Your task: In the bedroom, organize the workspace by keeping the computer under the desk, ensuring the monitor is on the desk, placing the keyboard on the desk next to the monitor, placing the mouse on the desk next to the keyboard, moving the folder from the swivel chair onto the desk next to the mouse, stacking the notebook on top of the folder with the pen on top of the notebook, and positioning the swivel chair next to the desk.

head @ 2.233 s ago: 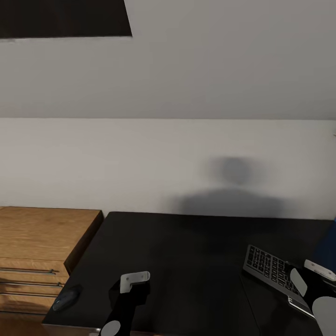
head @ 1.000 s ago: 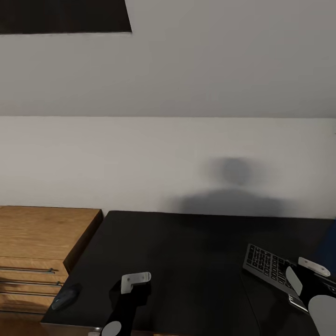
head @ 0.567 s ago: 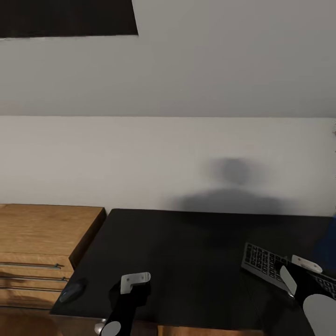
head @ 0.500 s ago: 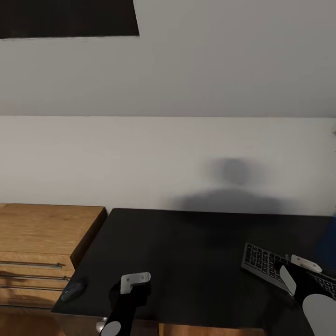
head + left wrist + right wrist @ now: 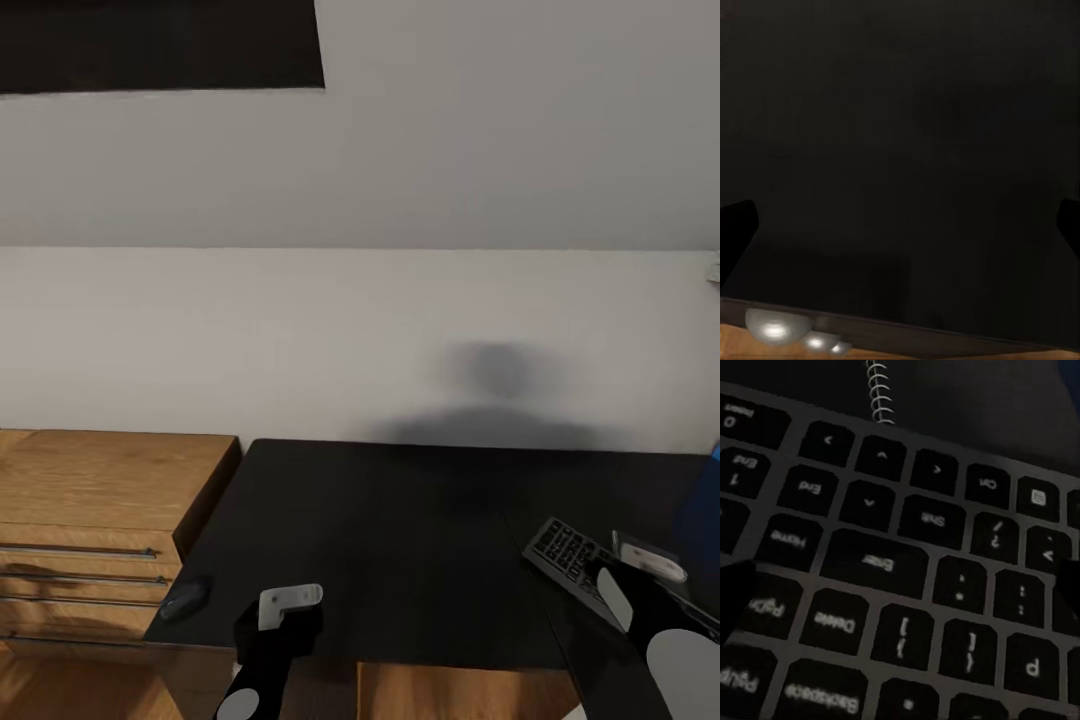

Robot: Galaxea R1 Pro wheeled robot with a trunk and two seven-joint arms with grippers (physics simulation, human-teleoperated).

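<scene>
Placing keyboard point(image 5: 572, 557) on surface point(image 5: 400, 540), by judgement. Right hand point(image 5: 634, 578) over keyboard's near end, grip unclear. Left hand point(image 5: 289, 603) fingers apart, empty. Mouse point(image 5: 184, 598) far from keyboard, at surface's corner beside dresser point(image 5: 90, 500). Next: confirm keyboard position, then fetch mouse.

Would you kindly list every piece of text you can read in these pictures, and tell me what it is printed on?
All stand on keys of the keyboard, upside down in the right wrist view:
"Enter"
"Shift"
"Delete"
"Home"
"End"
"Backspace"
"P"
"PgDn" (blurred, likely)
Arrow signs mark the cursor keys.
The other keys' marks are too blurred to read.
</scene>
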